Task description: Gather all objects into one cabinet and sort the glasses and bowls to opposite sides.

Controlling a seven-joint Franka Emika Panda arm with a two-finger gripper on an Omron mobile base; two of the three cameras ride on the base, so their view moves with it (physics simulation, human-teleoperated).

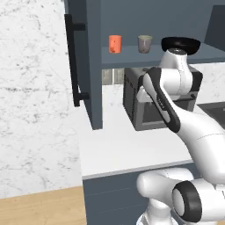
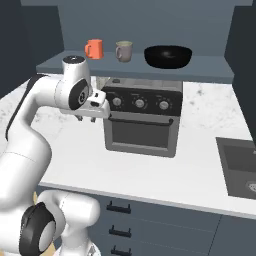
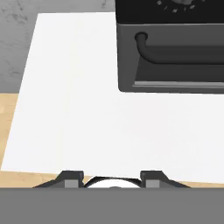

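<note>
End effector (image 3: 113, 177) points down over the white surface (image 3: 87, 113); fingertips sit well apart w/ nothing between them, so wide and empty. In right base view the hand (image 2: 95, 109) hangs just left of the countertop oven (image 2: 142, 120).

Cabinet (image 1: 94, 66), slate-blue, door swung open at left w/ long black vertical bar handle (image 1: 72, 59). On its shelf (image 2: 135, 67), L to R:
- orange cup (image 2: 93, 48), small, handle on its left side
- grey-beige cup (image 2: 124, 51), speckled, small handle, just beside the orange one, not touching
- black bowl (image 2: 168, 56), wide, shallow, glossy, at right, apart from the cups

Count on shelf: 2 cups, 1 bowl. Below it: oven w/ 3 knobs, drawer unit under the surface, sink (image 2: 240, 162) far right.
</note>
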